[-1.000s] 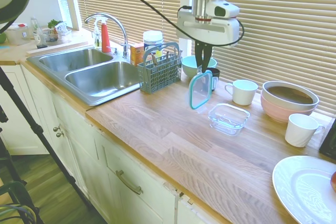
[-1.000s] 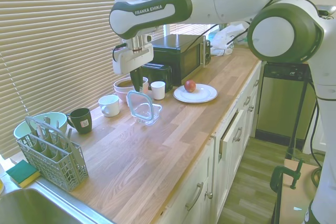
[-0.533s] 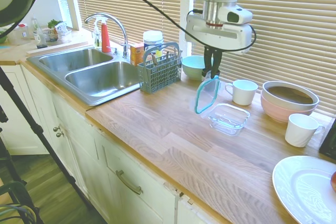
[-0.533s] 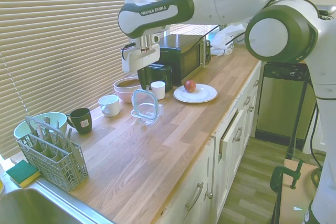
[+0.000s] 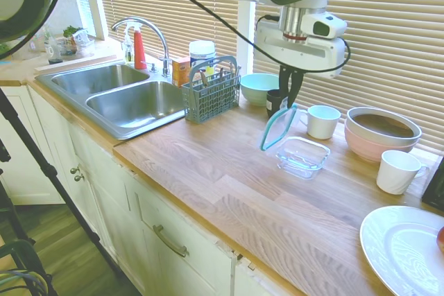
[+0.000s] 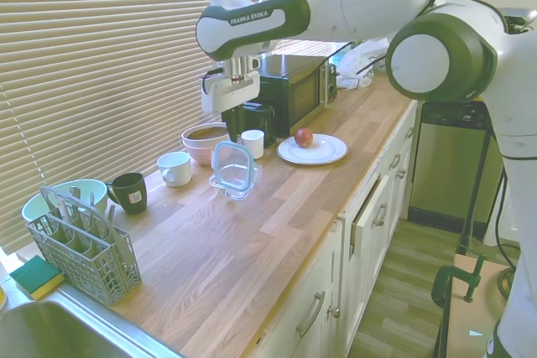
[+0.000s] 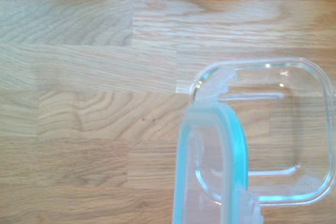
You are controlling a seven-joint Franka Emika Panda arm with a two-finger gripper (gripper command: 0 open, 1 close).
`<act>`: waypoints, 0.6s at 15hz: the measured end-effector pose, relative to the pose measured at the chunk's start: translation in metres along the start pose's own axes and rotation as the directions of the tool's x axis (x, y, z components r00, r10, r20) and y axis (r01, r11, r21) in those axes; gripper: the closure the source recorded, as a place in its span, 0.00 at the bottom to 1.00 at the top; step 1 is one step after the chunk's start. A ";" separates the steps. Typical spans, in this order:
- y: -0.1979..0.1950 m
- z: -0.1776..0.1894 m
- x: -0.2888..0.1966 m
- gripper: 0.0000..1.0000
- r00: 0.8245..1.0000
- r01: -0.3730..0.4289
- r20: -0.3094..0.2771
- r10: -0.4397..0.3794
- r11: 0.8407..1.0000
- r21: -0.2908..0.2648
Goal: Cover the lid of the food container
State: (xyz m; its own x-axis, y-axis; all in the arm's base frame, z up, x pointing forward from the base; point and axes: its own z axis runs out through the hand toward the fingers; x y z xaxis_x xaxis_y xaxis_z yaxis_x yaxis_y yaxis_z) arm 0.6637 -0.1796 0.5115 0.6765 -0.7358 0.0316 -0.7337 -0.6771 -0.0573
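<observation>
The lid (image 5: 277,128), clear with a teal rim, hangs tilted on edge from my gripper (image 5: 291,104), which is shut on its top edge. Its lower edge sits close above the counter, by the sink-side rim of the food container (image 5: 302,156). That container is a shallow, empty clear dish standing on the wooden counter. From the other side, the lid (image 6: 231,165) stands in front of the container (image 6: 237,188), below the gripper (image 6: 232,133). In the wrist view the lid (image 7: 210,166) overlaps one end of the container (image 7: 273,129).
A white mug (image 5: 322,120), a pink bowl (image 5: 381,133), a second white cup (image 5: 397,171) and a white plate (image 5: 406,247) lie around the container. A dark mug (image 5: 275,100), a mint bowl (image 5: 258,88), a cutlery basket (image 5: 211,91) and the sink (image 5: 132,98) lie on its other side.
My gripper has carried the lid away from the sink and towards the container. The lid has tipped from nearly upright to a slant, and its lower edge still hangs short of the container's rim.
</observation>
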 end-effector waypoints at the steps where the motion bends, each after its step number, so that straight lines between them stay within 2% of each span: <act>1: -0.001 0.001 0.003 1.00 1.000 0.000 -0.004 0.000 1.000 0.002; 9: 0.003 -0.004 0.020 1.00 1.000 -0.006 -0.014 0.006 1.000 0.012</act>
State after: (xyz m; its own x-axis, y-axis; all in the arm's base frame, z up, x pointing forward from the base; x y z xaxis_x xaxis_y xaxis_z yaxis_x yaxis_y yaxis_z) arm 0.6750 -0.1965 0.5160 0.6710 -0.7401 0.0456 -0.7369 -0.6724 -0.0694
